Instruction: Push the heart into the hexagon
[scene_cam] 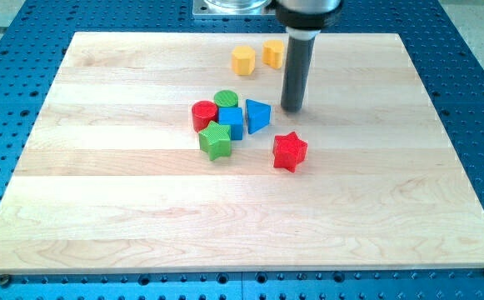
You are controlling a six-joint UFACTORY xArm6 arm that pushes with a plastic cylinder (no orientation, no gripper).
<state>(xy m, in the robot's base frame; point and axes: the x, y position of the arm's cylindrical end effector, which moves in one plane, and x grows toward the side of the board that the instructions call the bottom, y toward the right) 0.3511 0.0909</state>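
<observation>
A yellow hexagon point(243, 60) lies near the view's top centre. A yellow heart point(272, 53) lies just to its right with a small gap between them, and the rod partly hides the heart's right side. My tip point(291, 108) rests on the board below and a little right of the heart, apart from it. The tip is just right of the blue triangle point(257, 115) and above the red star point(290, 151).
A cluster sits at the board's centre: a red round block point(203, 114), a green round block point(226, 100), a blue cube point(231, 122) and a green star point(215, 141). The wooden board point(100, 208) lies on a blue perforated table.
</observation>
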